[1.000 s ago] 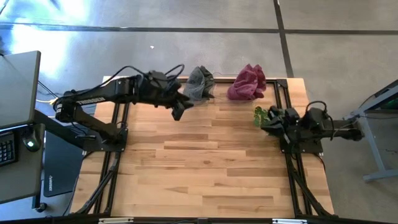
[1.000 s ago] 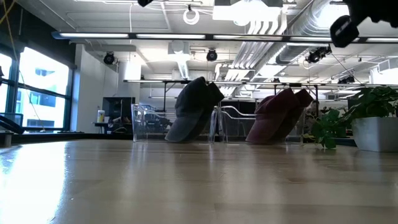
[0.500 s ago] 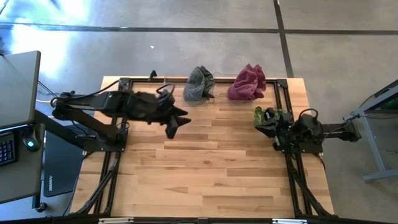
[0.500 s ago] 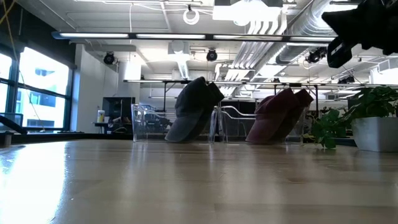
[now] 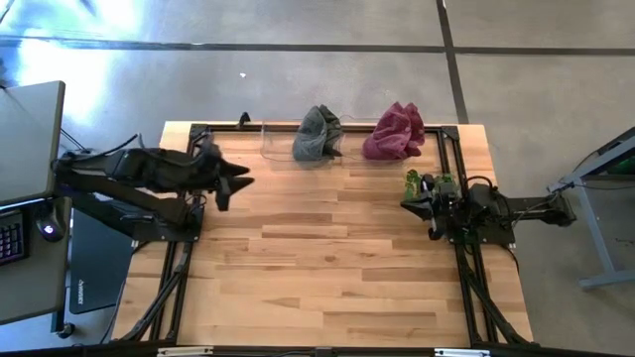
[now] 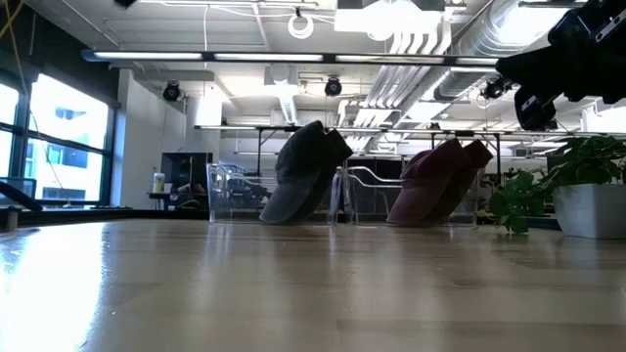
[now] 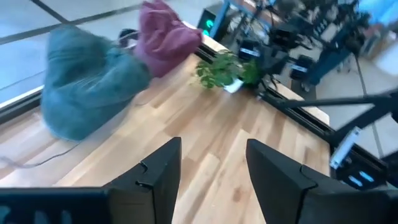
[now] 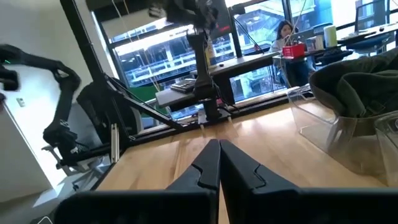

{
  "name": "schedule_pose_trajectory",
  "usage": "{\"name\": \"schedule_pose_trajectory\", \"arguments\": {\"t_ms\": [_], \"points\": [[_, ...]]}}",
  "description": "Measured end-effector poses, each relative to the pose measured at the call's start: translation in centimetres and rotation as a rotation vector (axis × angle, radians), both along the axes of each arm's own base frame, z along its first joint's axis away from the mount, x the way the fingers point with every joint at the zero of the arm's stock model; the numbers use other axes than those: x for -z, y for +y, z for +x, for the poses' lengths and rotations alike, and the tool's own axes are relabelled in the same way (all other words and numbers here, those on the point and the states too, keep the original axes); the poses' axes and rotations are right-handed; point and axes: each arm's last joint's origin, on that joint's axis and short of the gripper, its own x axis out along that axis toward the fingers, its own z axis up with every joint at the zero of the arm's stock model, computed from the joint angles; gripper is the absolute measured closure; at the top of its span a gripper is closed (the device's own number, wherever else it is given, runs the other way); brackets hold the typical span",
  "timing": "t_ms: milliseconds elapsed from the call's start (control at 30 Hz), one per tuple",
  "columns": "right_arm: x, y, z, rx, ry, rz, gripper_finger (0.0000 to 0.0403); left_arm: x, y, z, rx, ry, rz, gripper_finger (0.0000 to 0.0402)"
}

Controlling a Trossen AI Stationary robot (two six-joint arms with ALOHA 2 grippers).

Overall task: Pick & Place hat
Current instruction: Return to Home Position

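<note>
Left gripper [image 7: 213, 158] pulled back from bins [image 6: 230, 191], part open, empty; right gripper [image 8: 219, 149] closed, parked. Gray cap [image 5: 316, 134], red cap [image 5: 393, 131] binned.

high: straight down | low: level across table [image 6: 293, 293] | shared: gray cap [image 5: 316, 137]

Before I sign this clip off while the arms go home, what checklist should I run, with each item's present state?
1. Gray cap in left bin: ok, leaning inside, top above the rim.
2. Red cap in right bin: ok, same pose.
3. Left gripper empty: ok, open, nothing between its fingers.
4. Right gripper empty: ok, shut on nothing.
5. Left gripper apart from the bins: ok, off to their left in the high view.
6. Right gripper apart from plant: cannot tell, they show very near each other from above.
</note>
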Motion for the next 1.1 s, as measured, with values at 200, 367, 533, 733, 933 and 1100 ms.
{"name": "schedule_pose_trajectory", "arguments": {"t_ms": [200, 367, 533, 733, 933, 1100], "points": [[0.0, 0.0, 0.0, 0.004, 0.002, -0.038, 0.0393, 5.4, 1.0, -4.1, 0.051, -0.188, 0.016, 0.0270], [0.0, 0.0, 0.0, 0.003, 0.002, -0.031, 0.0393, 9.1, 1.3, -6.5, 0.122, -0.282, 0.073, 0.0346], [0.0, 0.0, 0.0, 0.003, 0.002, -0.031, 0.0396, 12.6, 1.4, -7.5, 0.204, -0.230, 0.263, 0.0392], [0.0, 0.0, 0.0, 0.003, 0.002, -0.030, 0.0392, 16.2, 1.4, -7.5, 0.233, -0.128, 0.314, 0.0386], [0.0, 0.0, 0.0, 0.003, 0.003, -0.030, 0.0391, 17.2, 1.1, -7.0, 0.307, -0.202, 0.382, 0.0399], [0.0, 0.0, 0.0, 0.002, 0.003, -0.030, 0.0391, 19.3, 0.9, -6.1, 0.341, -0.187, 0.381, 0.0401]]}}
